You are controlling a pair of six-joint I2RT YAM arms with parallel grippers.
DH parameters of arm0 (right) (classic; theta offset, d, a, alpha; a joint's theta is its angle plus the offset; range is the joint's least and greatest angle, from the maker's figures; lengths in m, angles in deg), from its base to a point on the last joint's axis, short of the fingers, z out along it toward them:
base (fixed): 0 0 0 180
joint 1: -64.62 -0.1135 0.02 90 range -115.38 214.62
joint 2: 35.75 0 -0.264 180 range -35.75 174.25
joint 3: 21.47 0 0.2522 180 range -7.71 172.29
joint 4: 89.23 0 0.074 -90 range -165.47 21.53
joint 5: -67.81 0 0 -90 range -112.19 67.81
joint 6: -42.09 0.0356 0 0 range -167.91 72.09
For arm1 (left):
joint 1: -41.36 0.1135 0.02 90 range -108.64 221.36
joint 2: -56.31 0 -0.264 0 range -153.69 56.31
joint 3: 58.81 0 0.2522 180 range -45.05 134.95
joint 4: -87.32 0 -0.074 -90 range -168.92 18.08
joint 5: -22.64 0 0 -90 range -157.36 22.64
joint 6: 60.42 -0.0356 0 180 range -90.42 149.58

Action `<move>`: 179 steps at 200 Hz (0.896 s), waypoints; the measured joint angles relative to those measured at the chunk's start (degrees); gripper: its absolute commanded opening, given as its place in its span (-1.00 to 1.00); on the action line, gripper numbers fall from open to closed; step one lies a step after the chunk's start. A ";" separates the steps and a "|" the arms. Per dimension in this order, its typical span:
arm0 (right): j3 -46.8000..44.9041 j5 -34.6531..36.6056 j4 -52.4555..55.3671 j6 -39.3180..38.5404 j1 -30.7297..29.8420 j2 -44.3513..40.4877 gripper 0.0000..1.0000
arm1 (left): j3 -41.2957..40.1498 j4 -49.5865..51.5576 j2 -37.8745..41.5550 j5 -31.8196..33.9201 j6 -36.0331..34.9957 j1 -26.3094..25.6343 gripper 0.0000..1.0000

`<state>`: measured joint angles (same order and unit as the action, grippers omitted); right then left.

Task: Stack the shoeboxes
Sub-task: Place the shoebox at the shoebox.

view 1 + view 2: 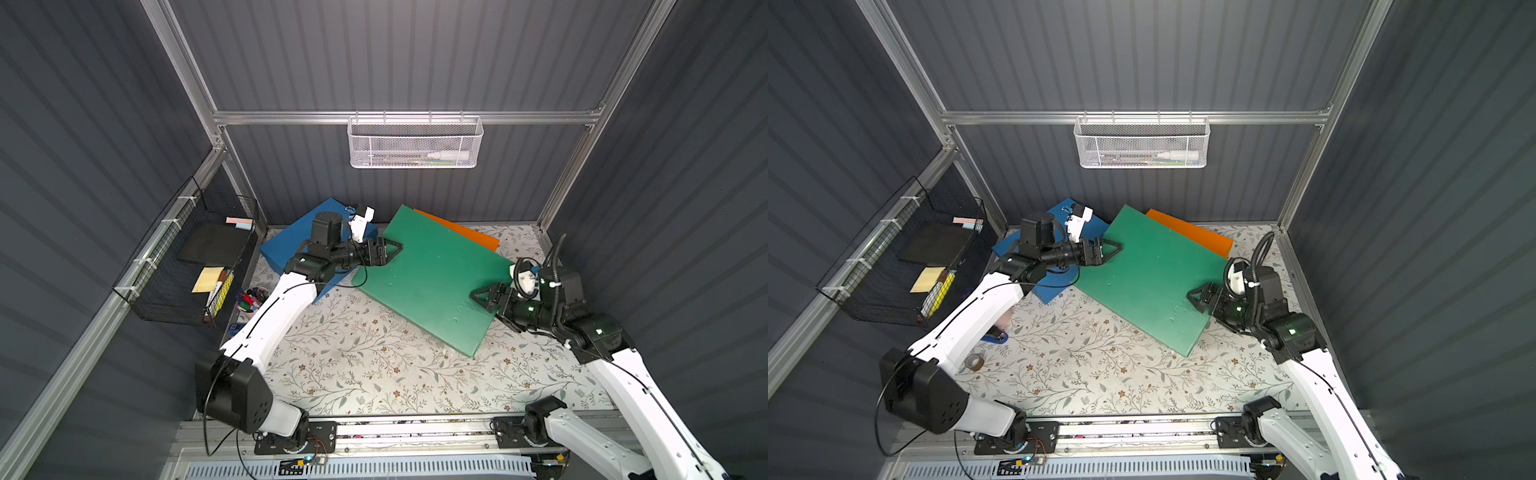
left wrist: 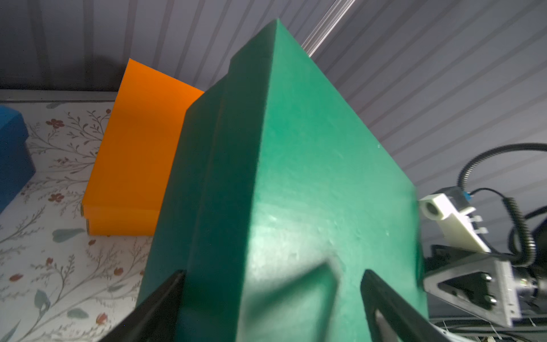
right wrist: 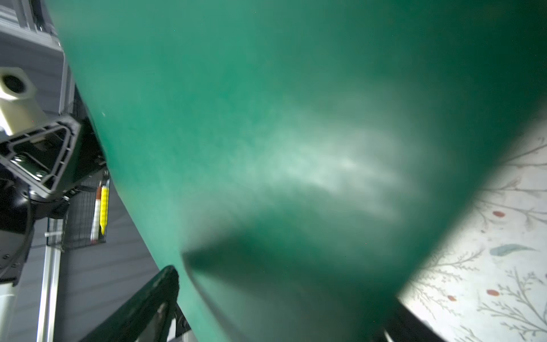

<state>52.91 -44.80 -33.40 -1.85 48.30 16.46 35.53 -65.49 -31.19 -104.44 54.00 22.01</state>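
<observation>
A dark green shoebox (image 1: 432,274) (image 1: 1150,278) hangs slantwise over the middle of the table, held at both ends. My left gripper (image 1: 388,249) (image 2: 272,275) is shut on its back left end, one finger on the lid and one underneath. At the front right end my right gripper (image 1: 484,297) (image 3: 284,287) is shut on it the same way. The green shoebox (image 2: 296,177) (image 3: 266,118) fills both wrist views. The blue shoebox (image 1: 291,241) (image 2: 11,154) lies at the back left under my left arm. The orange shoebox (image 1: 465,232) (image 2: 139,148) sits behind the green one, mostly hidden in both top views.
A black wire basket (image 1: 195,266) with papers and pens hangs on the left wall. A white mesh basket (image 1: 415,143) hangs on the back wall. A cup of markers (image 1: 251,299) and a tape roll (image 1: 974,361) sit at the table's left edge. The floral tabletop (image 1: 374,365) spreads in front.
</observation>
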 measured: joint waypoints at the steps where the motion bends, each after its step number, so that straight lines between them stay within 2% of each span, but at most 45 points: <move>1: 0.11 -0.04 -0.02 0.02 0.17 0.17 0.80 | 0.22 0.02 -0.24 -0.04 0.02 0.00 0.85; 61: 8.81 -4.94 -4.00 0.79 11.37 17.33 0.80 | 19.65 0.22 -19.76 -1.36 0.07 0.02 0.87; 125: 17.84 -9.57 -8.15 1.53 17.49 35.15 0.93 | 43.56 2.51 -41.24 -2.60 2.51 0.46 0.94; 145: 20.48 -10.93 -8.87 1.51 18.75 38.21 0.98 | 47.01 3.17 -44.96 -3.23 4.33 0.87 0.98; 179: 25.42 -12.94 -8.92 1.11 20.11 43.04 0.98 | 47.41 3.04 -45.13 -2.95 4.96 1.46 0.99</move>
<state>78.33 -57.74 -42.32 -0.73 68.41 59.49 82.94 -62.45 -76.33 -107.39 58.96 23.47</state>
